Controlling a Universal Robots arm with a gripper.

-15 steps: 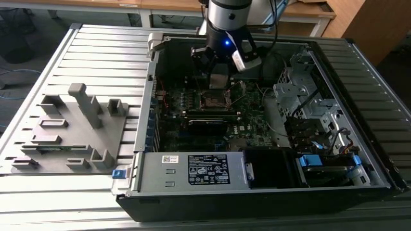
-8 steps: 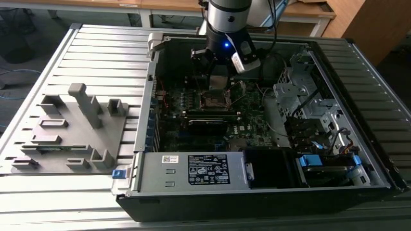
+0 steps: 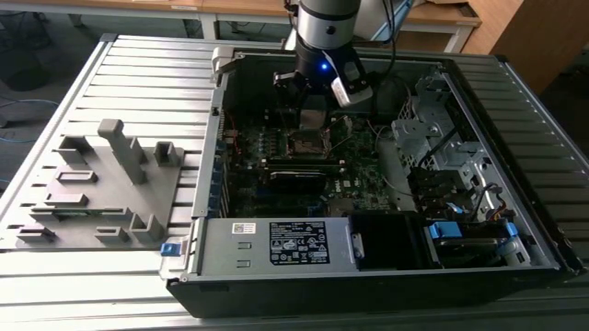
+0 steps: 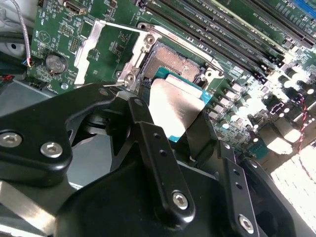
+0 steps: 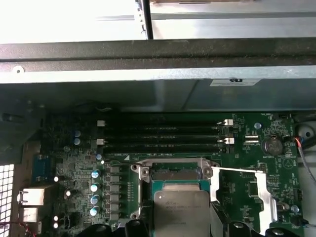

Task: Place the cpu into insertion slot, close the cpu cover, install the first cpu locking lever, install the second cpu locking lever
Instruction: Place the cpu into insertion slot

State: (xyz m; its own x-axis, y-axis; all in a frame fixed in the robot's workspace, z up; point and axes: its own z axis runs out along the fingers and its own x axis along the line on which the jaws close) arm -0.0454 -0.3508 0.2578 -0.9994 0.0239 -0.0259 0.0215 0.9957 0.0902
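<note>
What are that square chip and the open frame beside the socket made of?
The cpu: dull silvery metal top, matte sheen, over a green board edge. The cpu cover: thin bare sheet metal, probably steel, with bright glints along its edges.

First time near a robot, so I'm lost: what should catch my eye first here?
In the exterior view, the arm reaches down into an open computer case. In the second wrist view its claw grips a silvery cpu right by the slot, whose cover lies flipped open beside it.
</note>
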